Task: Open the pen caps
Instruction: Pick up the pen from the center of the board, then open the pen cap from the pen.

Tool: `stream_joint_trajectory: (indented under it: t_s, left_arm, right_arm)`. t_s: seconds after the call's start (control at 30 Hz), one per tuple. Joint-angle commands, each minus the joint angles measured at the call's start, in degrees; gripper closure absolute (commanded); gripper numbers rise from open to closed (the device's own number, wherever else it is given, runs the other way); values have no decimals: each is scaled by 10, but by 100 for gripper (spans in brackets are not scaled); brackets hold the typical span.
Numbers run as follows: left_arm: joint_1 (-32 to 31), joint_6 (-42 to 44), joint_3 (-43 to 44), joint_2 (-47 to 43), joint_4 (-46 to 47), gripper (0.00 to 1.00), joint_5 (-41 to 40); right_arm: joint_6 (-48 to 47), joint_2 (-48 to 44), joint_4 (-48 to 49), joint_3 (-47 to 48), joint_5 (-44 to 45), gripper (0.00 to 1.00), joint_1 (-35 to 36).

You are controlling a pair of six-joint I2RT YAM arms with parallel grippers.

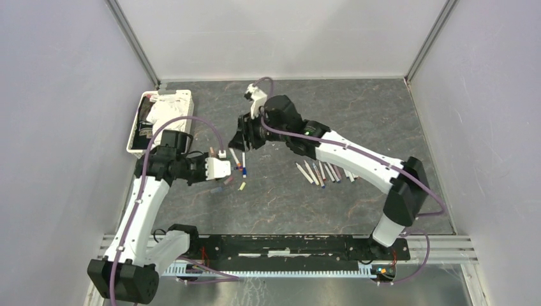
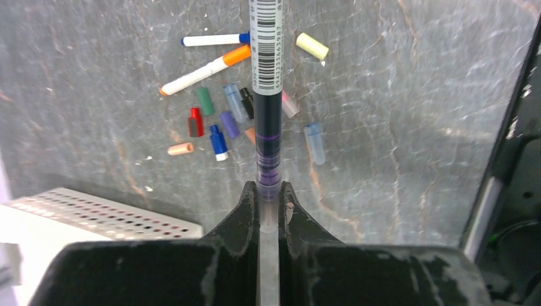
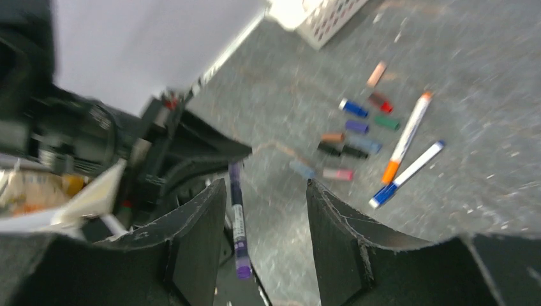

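Left jaws pinch purple pen (image 2: 266, 121), caps (image 2: 229, 124) beyond.

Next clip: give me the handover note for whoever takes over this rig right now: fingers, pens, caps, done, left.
Left gripper: fingers shut on the purple pen, held above the table.
Right gripper: open, fingers not yet around that pen.
Loose pen caps lie clustered under it, a yellow cap apart.
Done: about ten caps off.
Left: orange pen and blue pen beside the cluster look still capped; the row of pens by the right arm is too small to judge; whether the purple pen's cap is off cannot be told.
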Motion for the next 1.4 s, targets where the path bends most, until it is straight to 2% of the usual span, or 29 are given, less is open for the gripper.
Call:
stream_joint_trajectory:
  t_s: [0.0, 0.33, 0.53, 0.6, 0.67, 0.77, 0.8, 0.83, 0.87, 0.9, 0.93, 0.97, 1.07, 1.17, 1.27, 1.37]
  left_arm:
    - [-18, 108, 1, -22, 0, 98, -50]
    - [-35, 138, -4, -41, 7, 98, -50]
    - [-43, 140, -7, -43, 8, 98, -56]
    - [-45, 141, -8, -44, 8, 98, -56]
    - [-48, 142, -9, -45, 6, 98, -58]
    - [-51, 144, -15, -49, 3, 97, -57]
    - [-52, 147, -18, -50, 3, 96, -60]
    - [-53, 148, -20, -52, 3, 95, -62]
    - [-54, 149, -22, -54, 3, 92, -62]
    - [-54, 149, -23, -54, 3, 84, -61]
    - [-54, 147, -23, -55, 4, 71, -59]
    - [-55, 146, -23, -55, 3, 63, -56]
    - [-55, 140, -19, -51, 4, 57, -48]
    - [-55, 133, -15, -45, 5, 57, -46]
    - [-55, 131, -17, -41, 4, 62, -43]
    - [-55, 131, -17, -37, -1, 82, -40]
  right_arm:
    - [-32, 42, -65, 24, -141, 45, 5]
    - [5, 98, -21, 26, -223, 46, 31]
    - [24, 128, 5, 24, -253, 52, 36]
    - [27, 133, 15, 24, -261, 59, 35]
    - [33, 133, 33, 15, -268, 71, 34]
    - [45, 128, 63, 0, -273, 95, 31]
    - [48, 128, 67, -4, -275, 100, 30]
    - [49, 127, 72, -9, -276, 100, 28]
    - [52, 126, 77, -13, -277, 100, 27]
    - [55, 123, 84, -20, -277, 100, 26]
    - [59, 121, 92, -25, -279, 100, 25]
    - [63, 120, 96, -31, -282, 100, 26]
    - [69, 116, 115, -39, -286, 100, 26]
    - [68, 112, 118, -48, -285, 100, 26]
    - [73, 107, 129, -58, -290, 100, 25]
    - [72, 103, 137, -66, -295, 100, 25]
